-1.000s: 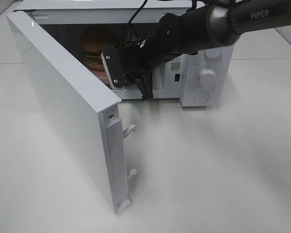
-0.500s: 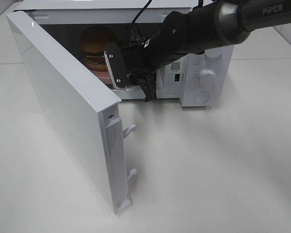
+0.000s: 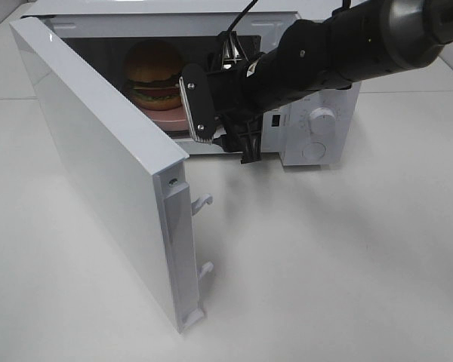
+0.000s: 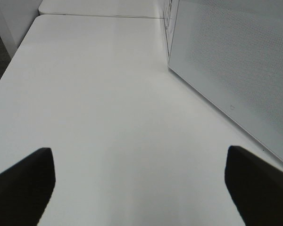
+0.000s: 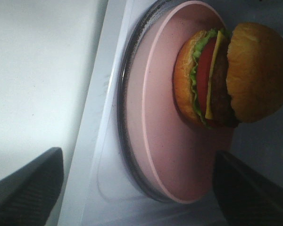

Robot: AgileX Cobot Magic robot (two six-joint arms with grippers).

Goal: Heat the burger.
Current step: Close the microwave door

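One burger [image 3: 152, 75] sits on a pink plate [image 5: 165, 155] inside the microwave [image 3: 317, 139] at the far side of the worktop [image 3: 325, 264]. The right hand [image 3: 221, 130] hangs just in front of the opening, fingers spread wide, gripping nothing. The open door [image 3: 98, 166] juts toward the near left, walling off that side. The left hand [image 4: 140, 188] is spread wide too, empty, over the worktop.
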